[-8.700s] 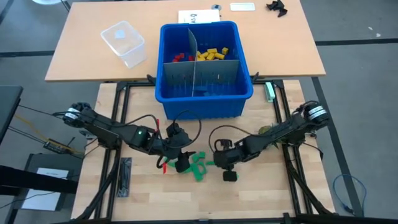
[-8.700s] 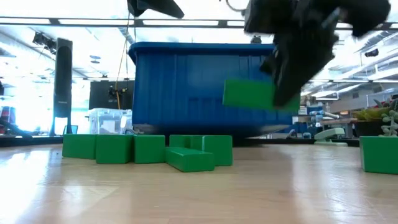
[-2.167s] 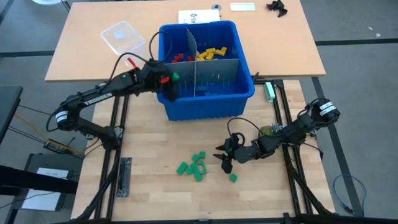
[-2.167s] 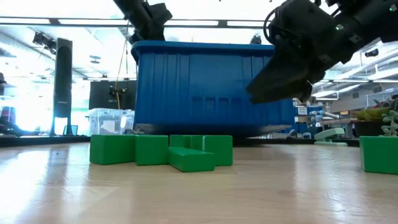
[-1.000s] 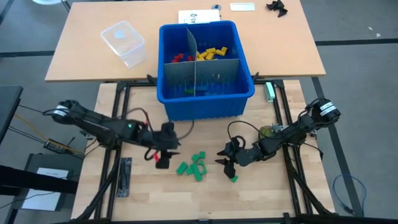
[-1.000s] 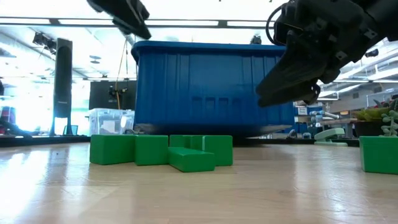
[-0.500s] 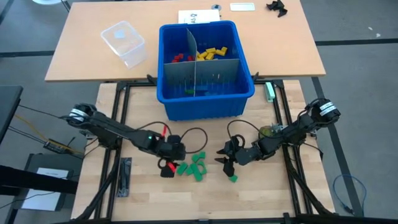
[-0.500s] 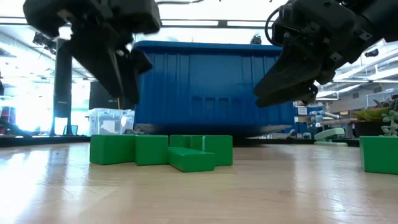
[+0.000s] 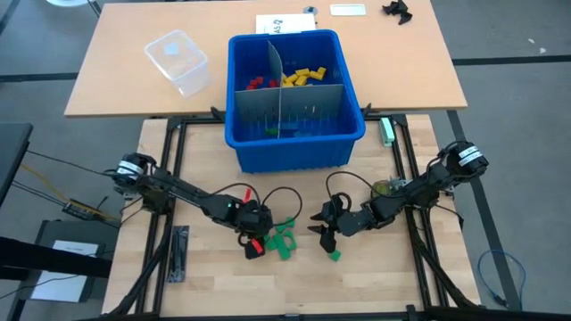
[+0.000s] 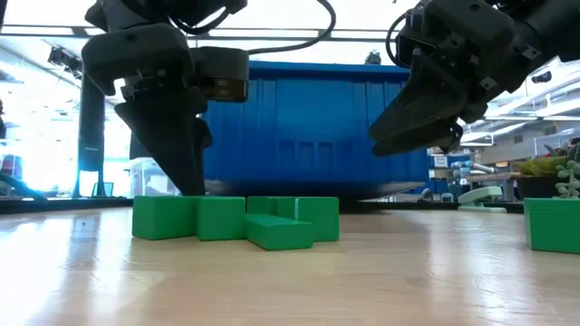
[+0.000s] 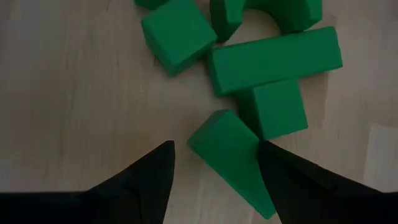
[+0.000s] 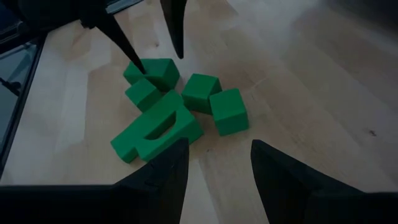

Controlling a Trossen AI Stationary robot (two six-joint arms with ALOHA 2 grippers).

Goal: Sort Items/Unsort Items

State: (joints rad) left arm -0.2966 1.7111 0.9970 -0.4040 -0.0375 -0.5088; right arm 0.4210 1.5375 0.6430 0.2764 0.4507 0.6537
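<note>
Open, empty left pincer astride a green wedge (smooth, matte) among green blocks

— Any writing you can make out here?

— Hardly. In the high view, at the top middle of the frame, a white sheet lies behind the blue bin, with dark print on it, too small to read.

— Anything on the white strip at the top right?

— No legible marks.

— The arms, the blocks?

— No readable label, number or brand in any view.
</note>
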